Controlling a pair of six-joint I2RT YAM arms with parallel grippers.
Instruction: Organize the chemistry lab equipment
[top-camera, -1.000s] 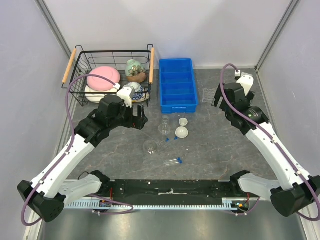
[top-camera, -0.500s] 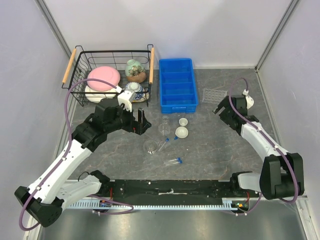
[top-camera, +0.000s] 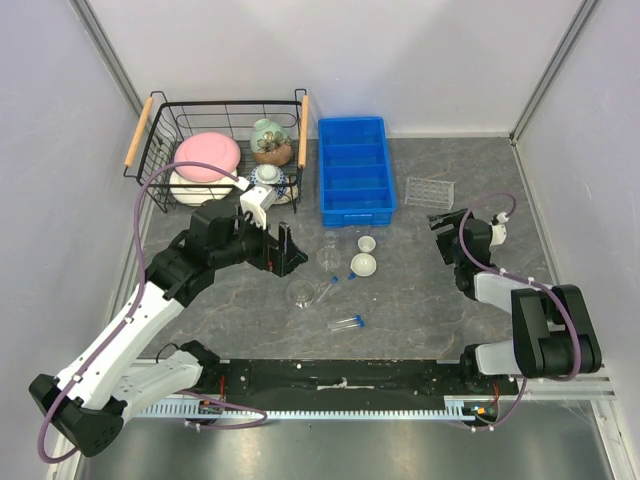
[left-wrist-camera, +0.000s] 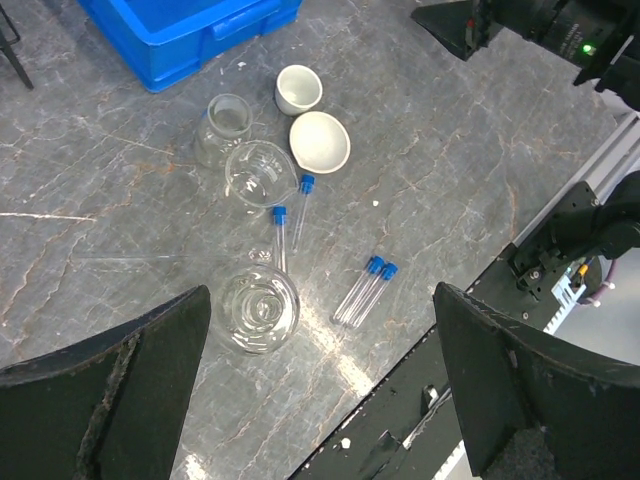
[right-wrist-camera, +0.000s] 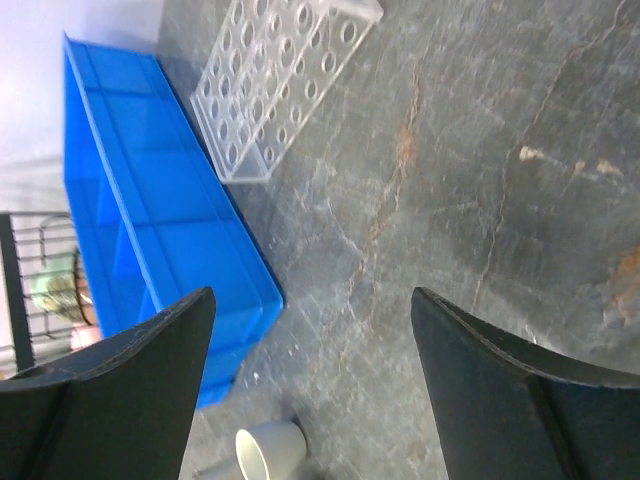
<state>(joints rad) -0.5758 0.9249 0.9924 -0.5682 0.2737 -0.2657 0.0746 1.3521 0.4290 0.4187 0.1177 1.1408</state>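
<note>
Left gripper: my fingers spread wide, holding nothing, round flask below.
Right gripper: my fingers spread wide, empty, tube rack beyond.

A grey, marble-veined tabletop sits boxed in by plain pale walls on three sides — slim metal corner posts at the back — under even, soft light; a perforated metal rail lines the near edge.

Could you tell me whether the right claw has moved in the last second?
Yes: the right claw came down towards the table, just in front of the clear tube rack.
</note>
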